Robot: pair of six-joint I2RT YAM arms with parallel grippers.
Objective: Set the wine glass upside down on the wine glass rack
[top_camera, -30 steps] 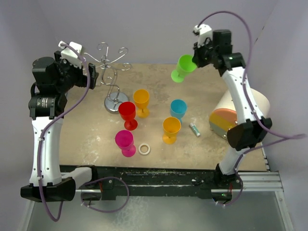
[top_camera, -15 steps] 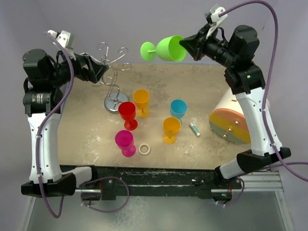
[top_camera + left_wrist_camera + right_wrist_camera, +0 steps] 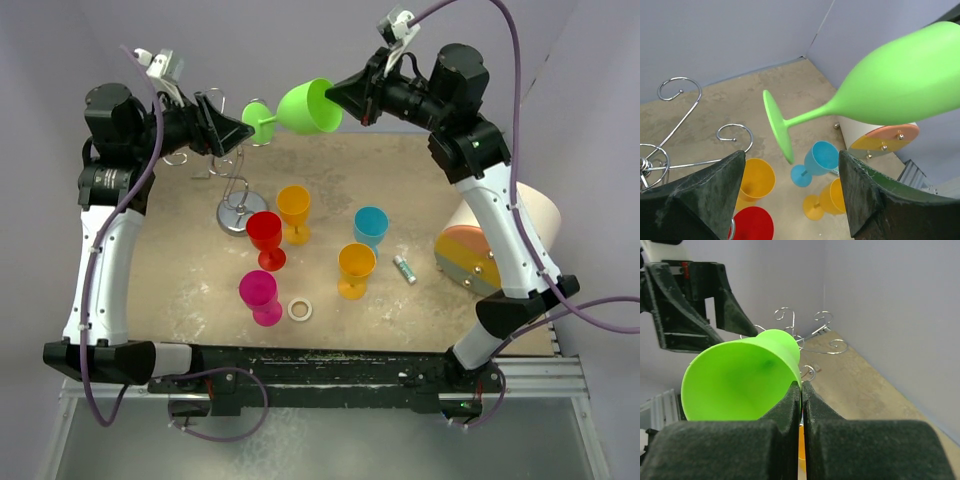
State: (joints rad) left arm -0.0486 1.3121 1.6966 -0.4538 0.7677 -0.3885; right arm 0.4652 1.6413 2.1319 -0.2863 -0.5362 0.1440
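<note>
Over the bench's (image 3: 180, 270) far edge our right hand (image 3: 335, 96) pinches the sideways wine glass (image 3: 305, 107) by its rim, foot just before our wide-spread left hand (image 3: 246, 128), beside the wine glass rack (image 3: 236, 212).

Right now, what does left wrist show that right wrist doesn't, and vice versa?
Left wrist only: the green wine glass side-on with its stem and foot, plus the blue glass, two orange glasses and red glass below. Right wrist only: the right claw pinched shut on the green glass's rim. Both: the green wine glass, the open left claw, and the curled hooks of the wine glass rack.
</note>
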